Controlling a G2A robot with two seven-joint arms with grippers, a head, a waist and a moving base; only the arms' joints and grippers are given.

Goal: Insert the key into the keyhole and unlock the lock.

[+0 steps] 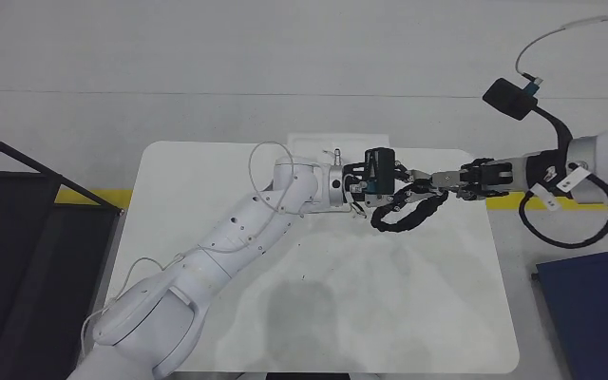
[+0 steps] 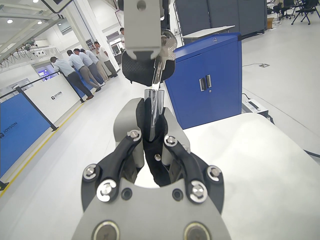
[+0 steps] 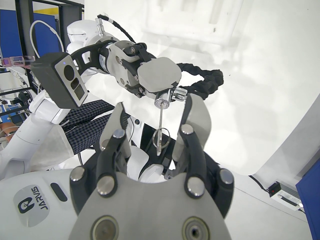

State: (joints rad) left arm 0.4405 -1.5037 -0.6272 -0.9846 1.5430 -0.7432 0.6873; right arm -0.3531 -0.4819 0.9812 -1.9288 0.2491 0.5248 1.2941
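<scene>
Lock: the chrome cylinder of the lock (image 3: 163, 99) is held in the air above the far half of the table (image 1: 313, 313), nearer its right edge than its left.
Cable: a black braided cable (image 1: 410, 213) loops out from the cylinder. It does not touch the surface.
Key: the key (image 3: 161, 119) has its blade tip in the keyhole. Its shaft sticks straight out of the cylinder's face towards the right arm.
Key ring: a ring (image 3: 161, 137) hangs at the key's head.
Key against right gripper: the key lies in the gap between the two fingers, roughly midway, with space on either side.
Right gripper: the right gripper (image 3: 156, 112) is spread wide and grips nothing. Its fingertips stop short of the cylinder's face.
Left gripper: the left gripper (image 2: 152, 116) is pressed together on the cylinder, with the black cable running back between its fingers (image 2: 125, 121).
Writing: a logo and lettering sit on a white counter (image 2: 57, 96) in the room behind.
Far edge: a white foam block (image 3: 195, 3) with recesses lies there, past the lock.
</scene>
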